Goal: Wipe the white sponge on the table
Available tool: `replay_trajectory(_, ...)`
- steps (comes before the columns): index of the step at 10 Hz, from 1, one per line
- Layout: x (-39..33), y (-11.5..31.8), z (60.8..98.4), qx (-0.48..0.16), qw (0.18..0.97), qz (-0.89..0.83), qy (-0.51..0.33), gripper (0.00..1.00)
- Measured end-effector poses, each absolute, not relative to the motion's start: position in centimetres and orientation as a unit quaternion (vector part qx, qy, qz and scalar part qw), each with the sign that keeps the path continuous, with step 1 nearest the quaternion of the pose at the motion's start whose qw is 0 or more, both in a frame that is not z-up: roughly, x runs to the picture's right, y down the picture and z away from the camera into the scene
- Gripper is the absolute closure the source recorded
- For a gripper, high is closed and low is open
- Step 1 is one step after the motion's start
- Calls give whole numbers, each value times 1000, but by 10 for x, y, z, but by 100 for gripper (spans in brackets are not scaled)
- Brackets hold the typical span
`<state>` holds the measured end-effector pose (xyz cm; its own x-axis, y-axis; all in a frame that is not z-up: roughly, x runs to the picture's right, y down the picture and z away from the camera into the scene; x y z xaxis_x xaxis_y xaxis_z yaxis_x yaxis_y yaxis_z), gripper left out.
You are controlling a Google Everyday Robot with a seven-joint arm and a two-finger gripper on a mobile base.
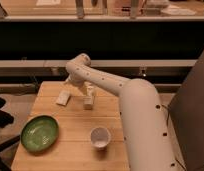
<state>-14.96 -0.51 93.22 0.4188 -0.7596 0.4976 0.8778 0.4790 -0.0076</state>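
Observation:
The white sponge (63, 98) lies flat on the far left part of the light wooden table (70, 150). My white arm reaches from the lower right over the table, with its elbow above the far edge. The gripper (88, 92) hangs down to the right of the sponge, apart from it, just over a small white carton-like object (88, 103) standing on the table.
A green plate (40, 132) sits at the front left of the table. A round white cup (100, 137) stands at the front centre-right. A dark shelf and counter run behind the table. A dark chair part shows at the left edge.

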Motion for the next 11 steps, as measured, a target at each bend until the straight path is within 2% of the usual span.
replay_trajectory(11,-192,17,948,-167,794,-535,-237,20)
